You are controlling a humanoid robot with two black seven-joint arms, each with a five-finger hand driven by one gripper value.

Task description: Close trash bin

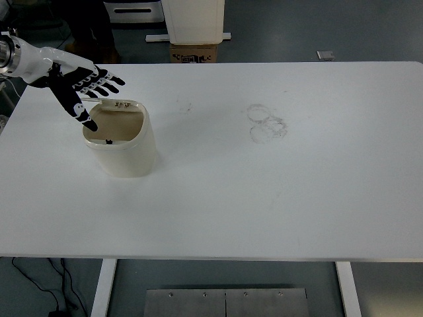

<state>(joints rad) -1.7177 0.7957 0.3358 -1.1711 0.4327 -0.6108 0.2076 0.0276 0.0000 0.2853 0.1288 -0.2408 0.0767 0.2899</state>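
over trash bin (pixel 123 145), left hand (pixel 79 89) spread flat, grasping nothing; lid mostly hidden beneath.

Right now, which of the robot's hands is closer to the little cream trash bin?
The left. The left hand hovers with spread fingers over the far left rim of the trash bin, on its lid. The right hand is not in the picture at all.

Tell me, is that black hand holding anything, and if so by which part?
Nothing is held. The left hand has its fingers spread flat over the back rim of the cream trash bin, pressing on its lid rather than gripping it.
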